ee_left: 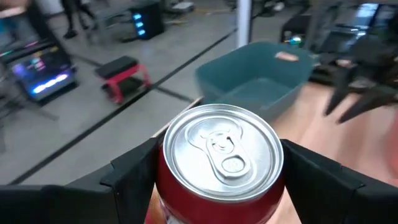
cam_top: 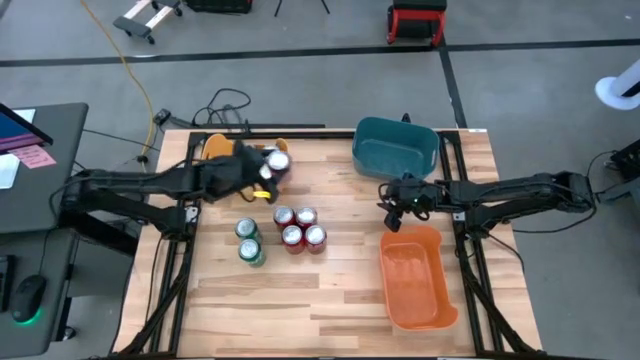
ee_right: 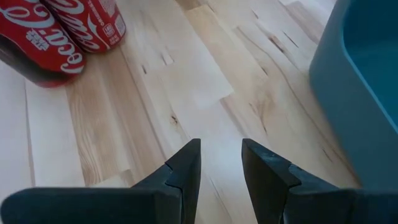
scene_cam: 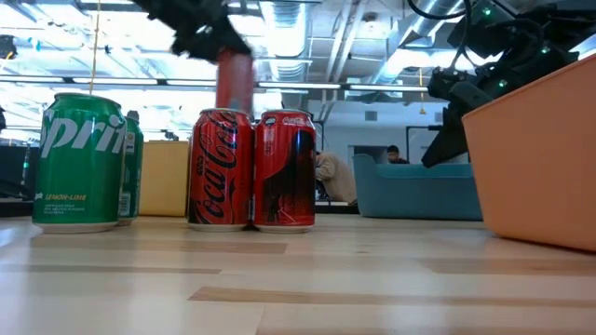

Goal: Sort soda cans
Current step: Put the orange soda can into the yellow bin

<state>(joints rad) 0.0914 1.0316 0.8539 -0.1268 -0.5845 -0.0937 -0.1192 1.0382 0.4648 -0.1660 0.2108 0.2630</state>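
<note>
At upper left of the high view, the left gripper (cam_top: pixel 268 172) pinches a red can (cam_top: pixel 277 161), lifted above the desk (cam_top: pixel 340 290) near the yellow bin (cam_top: pixel 216 146). Carrying seems underway; next calls for lowering it into a bin. The right gripper (cam_top: pixel 396 210), slightly spread and empty, waits beside the orange bin (cam_top: pixel 420 280).

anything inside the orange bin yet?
Orange bin looks empty in the high view: bare floor, no cans. In the low view its wall hides the interior.

Dark jointed arms (cam_top: pixel 130 185) — black angular fingers (ee_right: pixel 186 165).
</note>
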